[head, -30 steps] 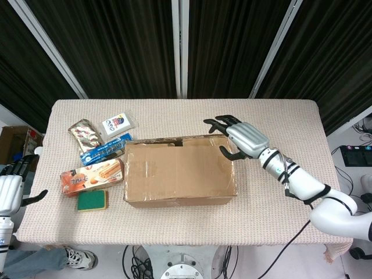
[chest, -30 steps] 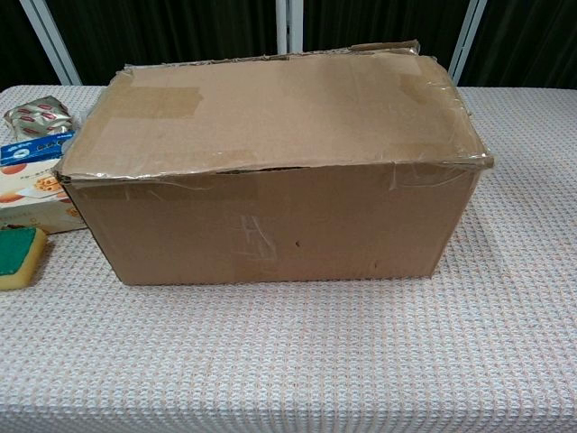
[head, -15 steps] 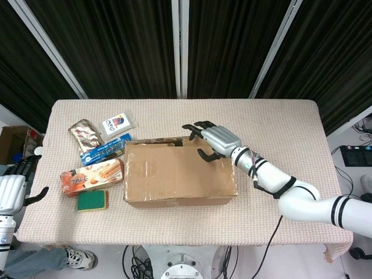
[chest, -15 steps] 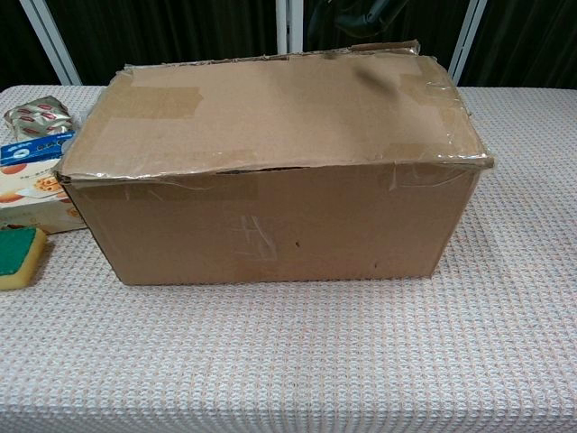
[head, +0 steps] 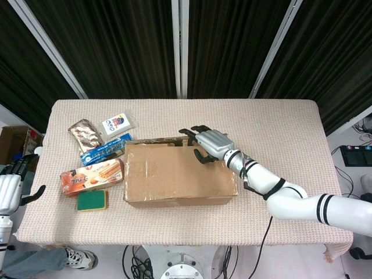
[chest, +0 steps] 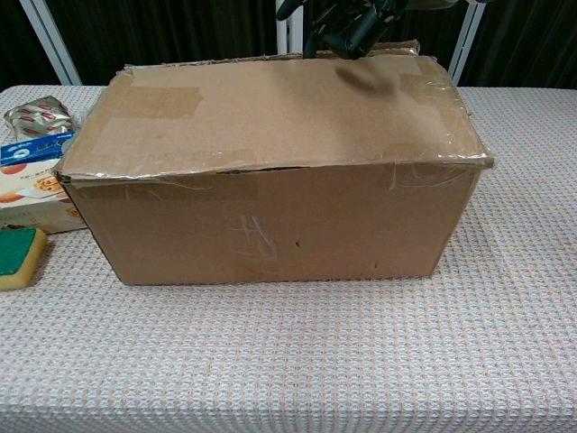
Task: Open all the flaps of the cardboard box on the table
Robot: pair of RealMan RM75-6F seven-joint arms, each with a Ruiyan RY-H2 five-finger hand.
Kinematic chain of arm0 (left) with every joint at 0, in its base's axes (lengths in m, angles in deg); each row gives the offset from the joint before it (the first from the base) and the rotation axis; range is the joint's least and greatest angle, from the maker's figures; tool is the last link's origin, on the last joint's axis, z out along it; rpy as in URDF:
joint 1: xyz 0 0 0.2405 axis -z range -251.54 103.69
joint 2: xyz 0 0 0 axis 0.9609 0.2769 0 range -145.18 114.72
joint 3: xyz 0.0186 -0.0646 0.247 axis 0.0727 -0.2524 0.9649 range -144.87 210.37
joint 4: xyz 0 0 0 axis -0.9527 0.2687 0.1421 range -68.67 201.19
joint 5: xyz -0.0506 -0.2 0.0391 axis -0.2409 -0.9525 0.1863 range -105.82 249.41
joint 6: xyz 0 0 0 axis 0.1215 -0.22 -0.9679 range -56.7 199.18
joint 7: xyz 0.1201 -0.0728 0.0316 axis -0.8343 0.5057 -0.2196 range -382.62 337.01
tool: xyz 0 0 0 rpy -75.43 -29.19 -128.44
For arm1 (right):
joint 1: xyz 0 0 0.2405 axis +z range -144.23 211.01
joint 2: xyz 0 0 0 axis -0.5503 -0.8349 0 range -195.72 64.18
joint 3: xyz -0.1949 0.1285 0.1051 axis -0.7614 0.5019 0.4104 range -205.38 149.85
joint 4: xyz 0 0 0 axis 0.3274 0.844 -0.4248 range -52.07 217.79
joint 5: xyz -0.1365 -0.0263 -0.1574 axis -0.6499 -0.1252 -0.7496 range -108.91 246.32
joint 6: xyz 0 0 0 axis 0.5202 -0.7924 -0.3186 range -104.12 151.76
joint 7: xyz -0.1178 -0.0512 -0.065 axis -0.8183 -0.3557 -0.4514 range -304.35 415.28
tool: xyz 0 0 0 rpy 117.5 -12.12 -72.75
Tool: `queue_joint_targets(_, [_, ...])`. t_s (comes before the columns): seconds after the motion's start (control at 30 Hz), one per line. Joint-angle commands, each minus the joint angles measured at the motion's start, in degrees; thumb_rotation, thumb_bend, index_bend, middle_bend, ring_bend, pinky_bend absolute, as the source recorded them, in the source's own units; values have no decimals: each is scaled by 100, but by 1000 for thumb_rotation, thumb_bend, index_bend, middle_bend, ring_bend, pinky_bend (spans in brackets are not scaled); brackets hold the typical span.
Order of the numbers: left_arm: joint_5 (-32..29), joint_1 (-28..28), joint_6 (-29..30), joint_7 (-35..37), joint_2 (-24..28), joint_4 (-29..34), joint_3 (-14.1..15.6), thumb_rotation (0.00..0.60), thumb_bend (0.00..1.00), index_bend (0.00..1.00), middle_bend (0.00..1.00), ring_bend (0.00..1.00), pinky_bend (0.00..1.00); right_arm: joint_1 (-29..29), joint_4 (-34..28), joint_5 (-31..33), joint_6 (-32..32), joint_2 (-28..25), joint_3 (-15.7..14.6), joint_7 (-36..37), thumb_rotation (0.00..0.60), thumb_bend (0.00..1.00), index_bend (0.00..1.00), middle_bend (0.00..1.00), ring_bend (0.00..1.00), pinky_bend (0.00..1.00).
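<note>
Woven tabletop (head: pixel 273 122): one closed cardboard box (head: pixel 180 174), right hand (head: pixel 208 142) spread above, empty.

Box (chest: pixel 270 212): matt brown cardboard, glossy clear tape on seams. Table (chest: pixel 361 361): coarse woven cloth. Right hand (head: pixel 210 141): smooth silver shell, black fingers.

No legible text on the snack packets (head: pixel 93 174); print too small; cardboard box (head: pixel 180 174) unmarked
</note>
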Motion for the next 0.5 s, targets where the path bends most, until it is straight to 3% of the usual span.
queue_joint_targets(0.03, [2, -11, -11, 27, -5, -23, -5, 600, 248, 135, 152, 171, 282, -48, -85, -8, -98, 7, 58, 75, 600, 640, 0, 360, 14, 0])
queue_joint_targets(0.2, [22, -23, -23, 61, -5, -32, -11, 600, 248, 135, 152, 171, 282, -213, -259, -264, -253, -47, 185, 230, 600, 661, 0, 442, 24, 0])
queue_joint_targets(0.5, [53, -9, -61, 145, 95, 113, -56, 600, 248, 134, 152, 171, 282, -680, -906, -1103, -645, -510, 560, 657, 600, 698, 0, 452, 32, 0])
